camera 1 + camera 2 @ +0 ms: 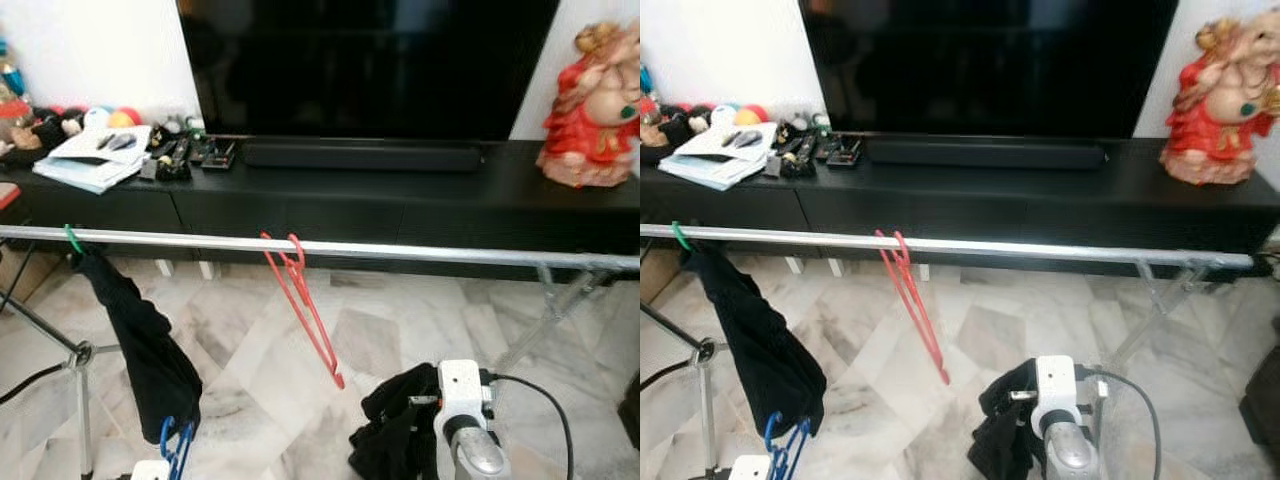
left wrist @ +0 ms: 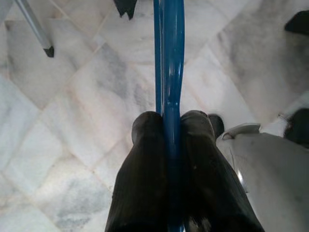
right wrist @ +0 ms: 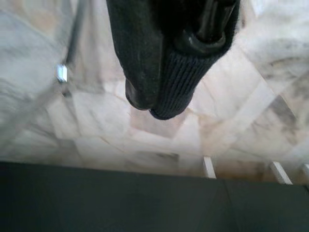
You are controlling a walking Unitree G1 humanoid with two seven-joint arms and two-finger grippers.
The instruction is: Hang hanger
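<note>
Hanging: one red hanger (image 1: 300, 300), one green (image 1: 72, 239).

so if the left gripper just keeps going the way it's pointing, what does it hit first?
Probably the marble floor. The left gripper, jaws shut on the blue hanger, points down at bare tiles. A rack leg stands off to one side, out of line. Depth is unclear.

- Head views are looking evenly lit and kinda soft, and the TV (image 1: 370, 60) is showing as a black slab with only faint reflections.
- The rail (image 1: 400, 250) is catching a pale sheen ahead of the grippers.
- The left gripper (image 2: 169, 125) is sitting sharp, with glare streaking the blue hanger (image 2: 169, 58).
- The right gripper (image 3: 154, 104) is blurring up close, with the floor past it going hazy.
</note>
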